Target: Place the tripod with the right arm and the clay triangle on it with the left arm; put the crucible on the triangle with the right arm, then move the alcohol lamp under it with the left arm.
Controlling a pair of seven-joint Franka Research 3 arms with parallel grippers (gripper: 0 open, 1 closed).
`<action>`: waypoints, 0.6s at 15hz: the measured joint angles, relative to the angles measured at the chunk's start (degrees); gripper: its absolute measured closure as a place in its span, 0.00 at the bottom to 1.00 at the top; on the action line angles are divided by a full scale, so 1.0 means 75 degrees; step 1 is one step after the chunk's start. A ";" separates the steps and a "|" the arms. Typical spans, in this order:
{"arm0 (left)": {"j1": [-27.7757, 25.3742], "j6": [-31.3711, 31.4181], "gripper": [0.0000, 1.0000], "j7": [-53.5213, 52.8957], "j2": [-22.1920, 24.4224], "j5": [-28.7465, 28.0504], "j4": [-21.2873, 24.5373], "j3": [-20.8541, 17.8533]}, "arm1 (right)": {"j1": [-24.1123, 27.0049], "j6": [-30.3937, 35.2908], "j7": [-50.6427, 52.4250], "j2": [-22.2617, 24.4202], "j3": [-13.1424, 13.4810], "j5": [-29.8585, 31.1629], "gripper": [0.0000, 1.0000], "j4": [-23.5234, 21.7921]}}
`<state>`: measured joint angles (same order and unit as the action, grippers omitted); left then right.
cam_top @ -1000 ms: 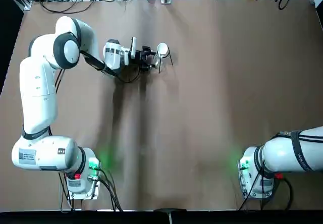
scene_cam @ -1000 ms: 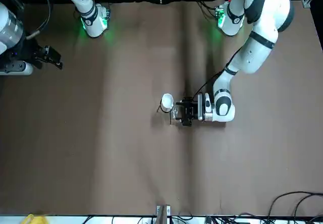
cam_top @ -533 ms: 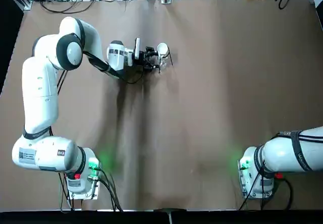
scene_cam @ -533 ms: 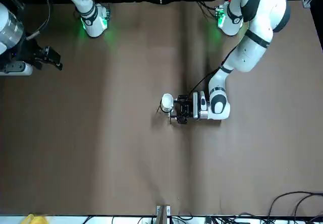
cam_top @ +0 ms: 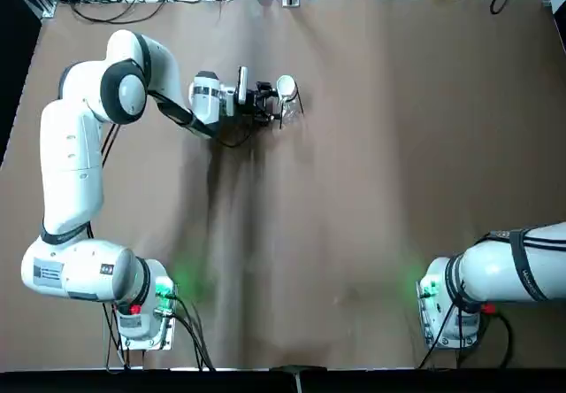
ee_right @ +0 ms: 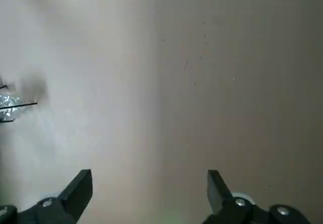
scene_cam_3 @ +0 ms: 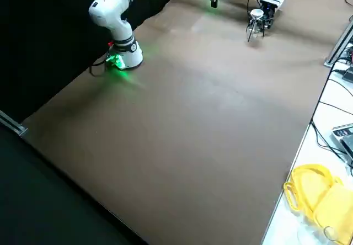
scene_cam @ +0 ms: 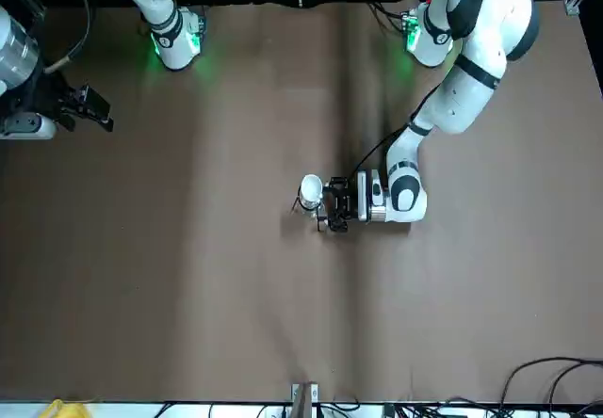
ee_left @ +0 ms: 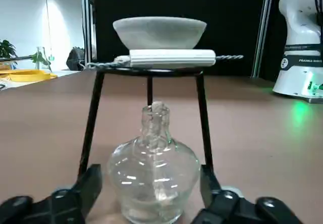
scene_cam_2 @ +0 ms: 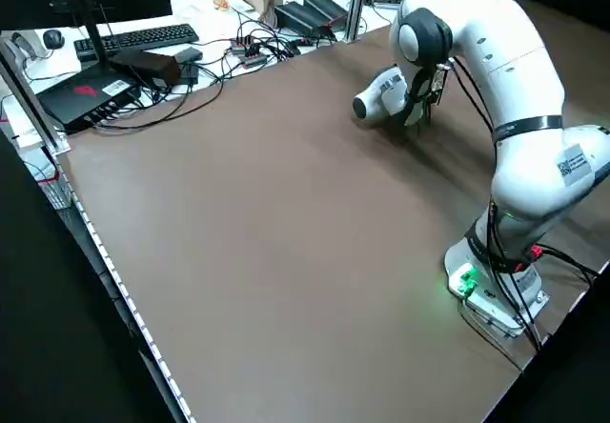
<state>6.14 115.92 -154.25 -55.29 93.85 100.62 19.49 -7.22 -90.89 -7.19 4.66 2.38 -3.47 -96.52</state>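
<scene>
Going left to right, we see the left arm (cam_top: pixel 71 158) rise from its base and bend over, its wrist lying low and level, so that the left gripper (ee_left: pixel 150 176) points across the table toward the right arm's side. Just ahead of its fingertips we have the black tripod (ee_left: pixel 92 118), upright. The white clay triangle (ee_left: pixel 171 57) lies on the ring, its twisted wire ends reaching past the rim, and the crucible (ee_left: pixel 159 32) sits upright on the triangle. Farther right, we find the right arm (cam_top: pixel 531 269) reaching outward, with the right gripper (ee_right: pixel 150 173) held above the table, well apart from the tripod.

The left wrist view shows us the glass lamp (ee_left: pixel 154 178) under the ring, among the legs, and the triangle edge-on; from overhead, the crucible covers most of that triangle.

Our left gripper is closed on the lamp, a finger against each side of the glass; we cannot tell whether the fingers touch the legs. Our right gripper is wide open and holds nothing.
</scene>
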 joint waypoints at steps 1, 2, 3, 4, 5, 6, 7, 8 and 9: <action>-0.0012 0.0029 0.11 0.0002 0.0001 0.0002 -0.0005 -0.0025 | 0.0000 -0.0039 0.0000 0.0011 0.0005 0.0000 0.00 0.0004; -0.0034 0.0069 0.02 0.0011 0.0004 0.0003 -0.0012 -0.0084 | 0.0000 -0.0062 0.0000 0.0019 0.0008 0.0001 0.00 0.0007; -0.0070 0.0090 0.00 0.0024 0.0016 0.0004 -0.0025 -0.0176 | 0.0000 -0.0075 0.0000 0.0024 0.0008 0.0001 0.00 0.0009; -0.0144 0.0098 0.00 0.0077 0.0046 0.0004 -0.0036 -0.0264 | 0.0000 -0.0080 0.0000 0.0024 0.0008 0.0001 0.00 0.0009; -0.0389 0.0117 0.00 0.0283 0.0171 -0.0072 -0.0034 -0.0362 | 0.0000 -0.0087 0.0000 0.0025 0.0008 0.0001 0.00 0.0009; -0.0548 0.0125 0.00 0.0512 0.0274 -0.0259 -0.0035 -0.0380 | 0.0000 -0.0087 0.0000 0.0025 0.0008 0.0001 0.00 0.0009; -0.0719 0.0127 0.00 0.0835 0.0419 -0.0532 -0.0037 -0.0386 | 0.0000 -0.0087 0.0000 0.0025 0.0008 0.0001 0.00 0.0010; -0.0891 0.0127 0.00 0.1267 0.0600 -0.0881 -0.0043 -0.0393 | 0.0000 -0.0087 0.0000 0.0025 0.0008 0.0004 0.00 0.0010; -0.1063 0.0128 0.00 0.1838 0.0810 -0.1308 -0.0053 -0.0396 | 0.0000 -0.0086 0.0000 0.0027 0.0008 0.0005 0.00 0.0010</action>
<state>-1.84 116.88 -140.46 -49.22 84.04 100.23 16.52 -7.22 -91.54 -7.18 4.87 2.44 -3.43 -96.45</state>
